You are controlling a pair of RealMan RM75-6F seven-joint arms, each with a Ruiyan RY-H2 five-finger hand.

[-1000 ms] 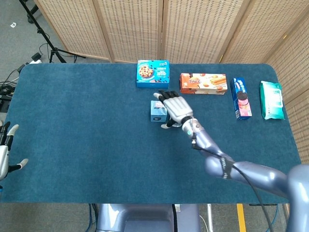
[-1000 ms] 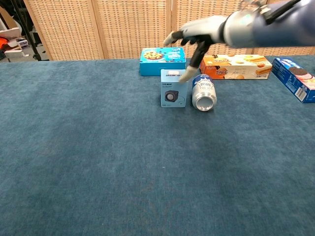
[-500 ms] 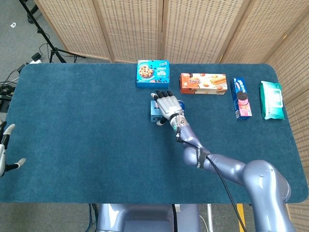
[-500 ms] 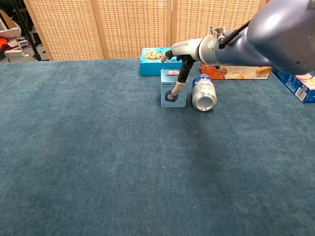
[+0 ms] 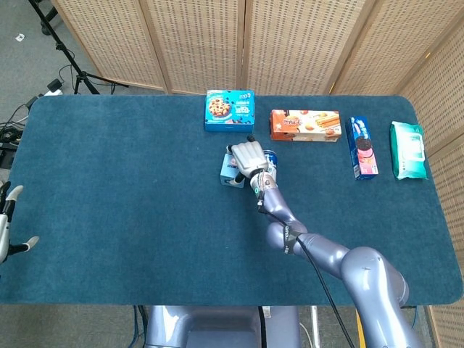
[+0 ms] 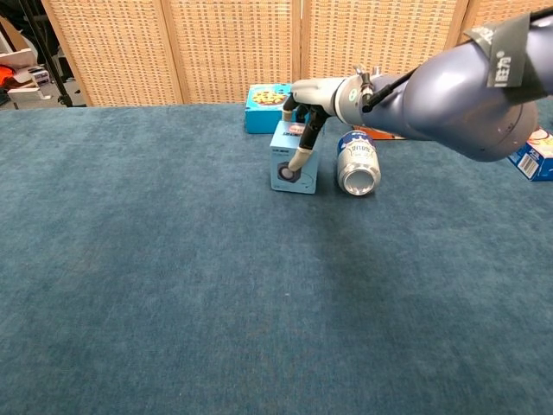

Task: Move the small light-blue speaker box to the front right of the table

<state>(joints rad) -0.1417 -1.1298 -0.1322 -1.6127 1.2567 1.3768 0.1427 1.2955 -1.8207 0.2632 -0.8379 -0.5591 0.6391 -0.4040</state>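
Note:
The small light-blue speaker box (image 5: 227, 172) (image 6: 286, 172) stands on the blue table, near its back middle. My right hand (image 5: 248, 158) (image 6: 313, 97) grips it from above, with fingers curled over its top and back and the thumb (image 6: 302, 152) down its front face. The box is turned slightly, so its right side shows in the chest view. My left hand (image 5: 6, 230) hangs off the table's left front edge, fingers apart and holding nothing.
A silver can (image 6: 357, 164) (image 5: 270, 156) lies on its side just right of the speaker box. Along the back edge are a blue cookie box (image 5: 230, 109), an orange biscuit box (image 5: 305, 125), a blue cookie pack (image 5: 362, 147) and a green wipes pack (image 5: 408, 150).
My right hand came down from hovering over the box and closed on it. The box shifted a little left, away from the can, and turned slightly.

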